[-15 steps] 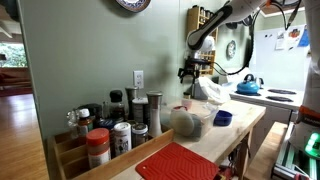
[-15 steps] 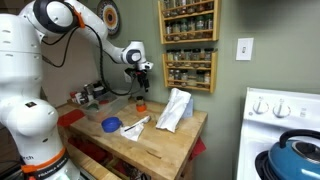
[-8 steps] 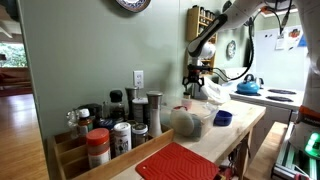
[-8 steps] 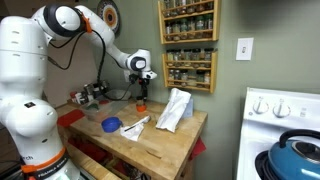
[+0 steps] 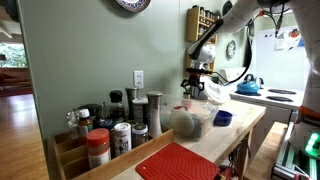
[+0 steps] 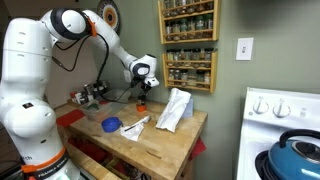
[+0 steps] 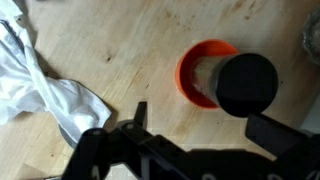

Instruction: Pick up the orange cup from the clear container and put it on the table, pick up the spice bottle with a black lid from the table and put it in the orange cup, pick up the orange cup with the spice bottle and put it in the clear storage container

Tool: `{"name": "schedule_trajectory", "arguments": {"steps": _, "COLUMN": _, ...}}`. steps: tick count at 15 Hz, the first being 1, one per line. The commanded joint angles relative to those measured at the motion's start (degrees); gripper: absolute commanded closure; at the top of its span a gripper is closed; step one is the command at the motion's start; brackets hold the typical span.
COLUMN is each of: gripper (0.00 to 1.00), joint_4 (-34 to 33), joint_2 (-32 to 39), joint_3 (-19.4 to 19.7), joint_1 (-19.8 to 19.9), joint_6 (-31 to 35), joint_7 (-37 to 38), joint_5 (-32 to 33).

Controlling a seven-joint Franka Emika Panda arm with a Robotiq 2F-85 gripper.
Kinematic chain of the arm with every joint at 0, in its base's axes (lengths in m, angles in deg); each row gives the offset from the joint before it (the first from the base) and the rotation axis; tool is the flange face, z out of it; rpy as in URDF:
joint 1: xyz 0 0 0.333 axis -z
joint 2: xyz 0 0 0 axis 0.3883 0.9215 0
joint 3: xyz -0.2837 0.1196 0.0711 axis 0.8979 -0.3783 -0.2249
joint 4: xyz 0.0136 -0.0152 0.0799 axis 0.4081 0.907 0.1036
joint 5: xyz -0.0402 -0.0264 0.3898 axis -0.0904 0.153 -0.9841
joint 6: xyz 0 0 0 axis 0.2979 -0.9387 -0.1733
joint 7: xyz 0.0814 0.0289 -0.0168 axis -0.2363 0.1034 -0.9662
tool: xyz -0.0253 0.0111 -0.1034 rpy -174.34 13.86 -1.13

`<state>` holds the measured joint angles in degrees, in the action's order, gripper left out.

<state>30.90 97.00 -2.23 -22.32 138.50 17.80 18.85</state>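
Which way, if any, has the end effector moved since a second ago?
Yes. The end effector has dropped lower against the wall spice rack, toward the orange cup.

Home kitchen — stove [image 6: 277, 106], kettle [image 6: 298, 158], spice rack [image 6: 188, 45]

Wood, plastic and cloth, mostly matt.

Table [image 7: 120, 40] of pale wood, smooth, lightly stained, grain showing. Cup [image 7: 185, 72] of orange plastic with a slight sheen; lid [image 7: 247, 83] of matt black plastic. Cloth [image 7: 40, 85] white, soft, creased. Far right, kettle [image 6: 297, 158] glossy blue. Near, mat [image 5: 178, 162] matt red.
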Motion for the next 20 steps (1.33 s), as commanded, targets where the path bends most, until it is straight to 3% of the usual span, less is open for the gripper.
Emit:
{"name": "schedule_trajectory", "arguments": {"steps": 1, "gripper": 0.0, "joint_4": 0.32, "joint_2": -0.13, "joint_3": -1.43, "joint_1": 1.99, "joint_6": 1.88, "joint_7": -3.31, "joint_5": -6.38}}
{"name": "schedule_trajectory", "arguments": {"steps": 10, "gripper": 0.0, "joint_4": -0.26, "joint_2": -0.81, "joint_3": -0.73, "joint_1": 1.76, "joint_6": 0.48, "joint_7": -7.15, "joint_5": -5.9}}
{"name": "schedule_trajectory", "arguments": {"steps": 20, "gripper": 0.0, "joint_4": -1.0, "joint_2": 5.37, "joint_3": -1.76, "joint_1": 2.92, "joint_6": -2.2, "joint_7": -8.83, "joint_5": -8.52}}
